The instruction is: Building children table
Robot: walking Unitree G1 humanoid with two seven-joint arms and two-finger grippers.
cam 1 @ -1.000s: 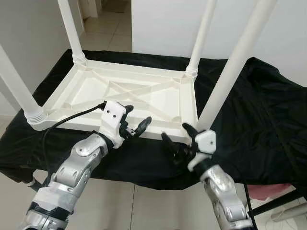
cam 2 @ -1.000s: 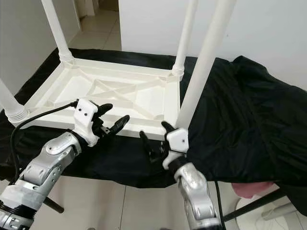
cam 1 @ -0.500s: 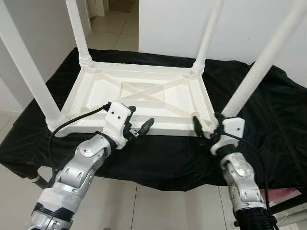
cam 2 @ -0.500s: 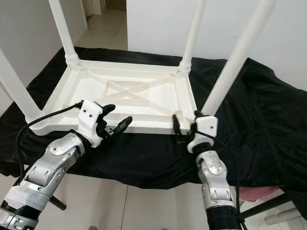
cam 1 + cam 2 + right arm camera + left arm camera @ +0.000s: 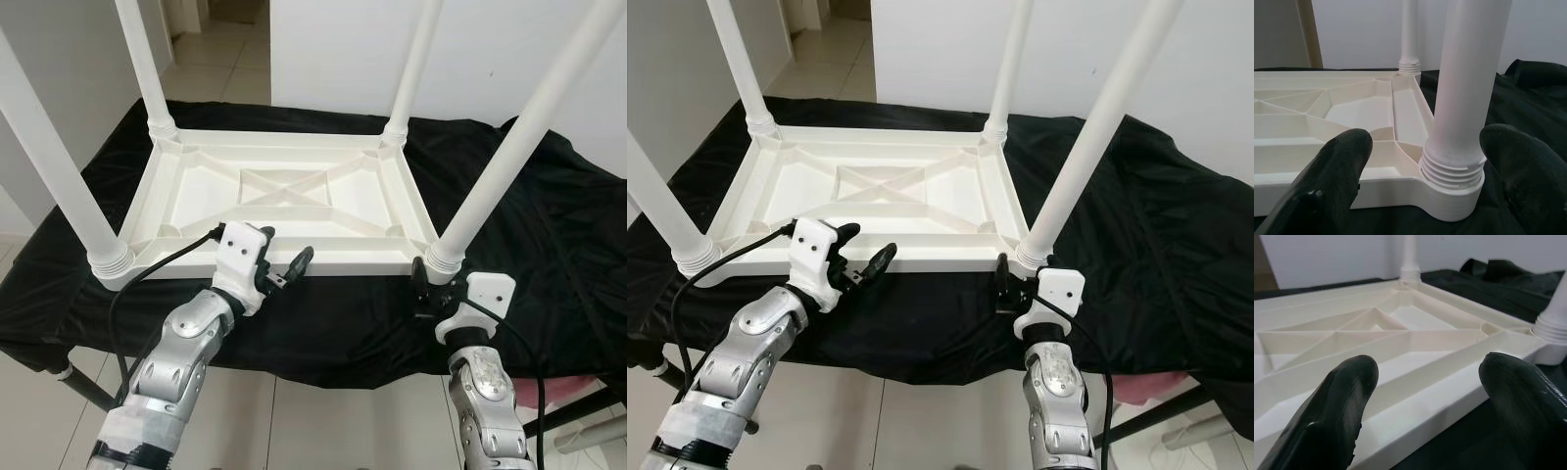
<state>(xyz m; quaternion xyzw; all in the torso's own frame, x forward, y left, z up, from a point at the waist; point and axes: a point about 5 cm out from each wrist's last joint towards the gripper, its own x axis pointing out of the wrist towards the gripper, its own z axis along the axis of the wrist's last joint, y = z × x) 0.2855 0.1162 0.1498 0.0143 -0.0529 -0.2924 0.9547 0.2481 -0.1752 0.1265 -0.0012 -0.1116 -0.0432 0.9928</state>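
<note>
Since a sec ago our right hand (image 5: 427, 286) has swung from the right end of the near rim over to the near-right corner, and now sits at the foot of the white plastic screw-in leg (image 5: 509, 147) there. Our left hand (image 5: 284, 269) has barely shifted, hovering just off the near rim of the upturned white plastic children's table top (image 5: 284, 191). The top lies underside up on the black-cloth-covered table (image 5: 549, 225), all four legs standing in their corner sockets.

We read that as the build being nearly done — prob. a last check or tightening of this leg, then flipping the thing upright.

Right hand: fingers (image 5: 1337, 171) spread wide, one each side of the threaded leg base (image 5: 1452, 169), not touching it as far as the wrist view shows. Left hand: also wide open, holding nothing — fingertips (image 5: 1342, 396) aimed at the rim w/ a gap.
</note>
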